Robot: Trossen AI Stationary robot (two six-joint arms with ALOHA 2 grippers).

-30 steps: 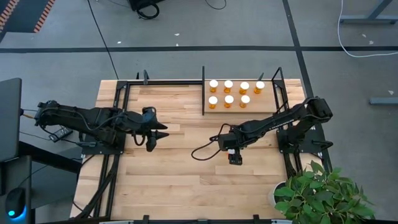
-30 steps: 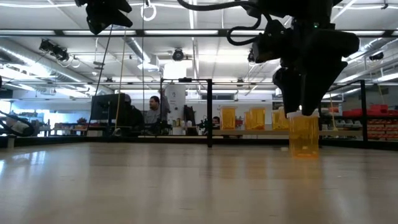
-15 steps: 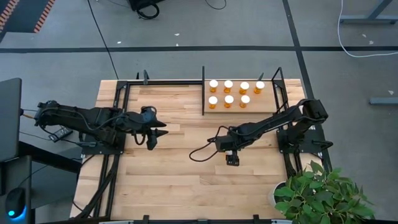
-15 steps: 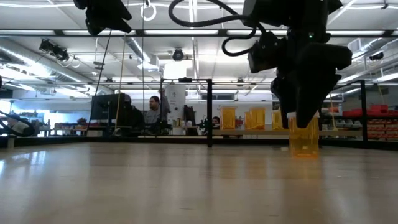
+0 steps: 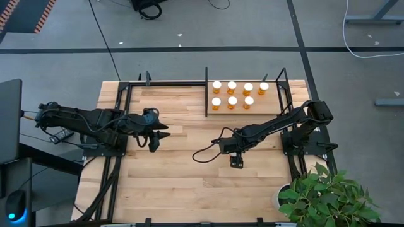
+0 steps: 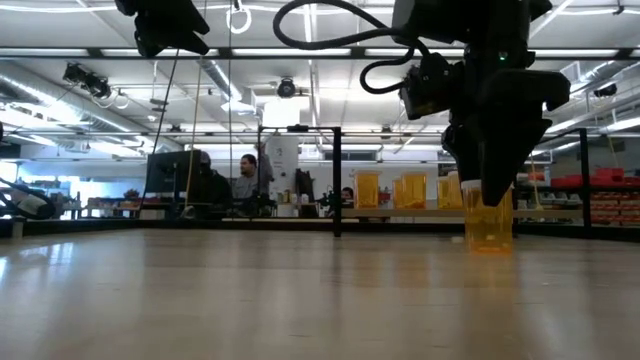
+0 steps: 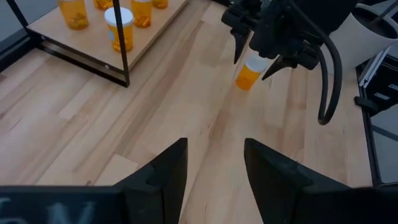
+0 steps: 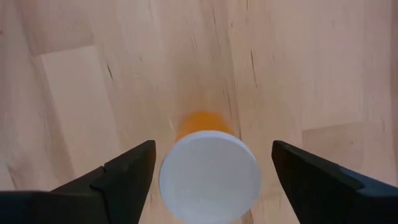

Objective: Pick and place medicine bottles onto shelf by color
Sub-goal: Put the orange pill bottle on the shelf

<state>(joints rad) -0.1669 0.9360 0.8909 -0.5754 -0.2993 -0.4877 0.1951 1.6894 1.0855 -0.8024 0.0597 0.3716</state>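
Right gripper (image 8: 209,163) spread wide around a lone upright bottle (image 8: 209,168) on the planked tabletop (image 5: 170,183), fingers clear of it. Left gripper (image 7: 214,163) parted, empty. Seven bottles (image 5: 232,93) on shelf (image 5: 267,103). Seated people (image 6: 244,177) beyond.

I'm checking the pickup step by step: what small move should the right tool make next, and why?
Probably close. The right tool stands open with a finger on each side of the upright bottle's white cap, apart from it, on the table.

Bright, even overhead light; sharp pics
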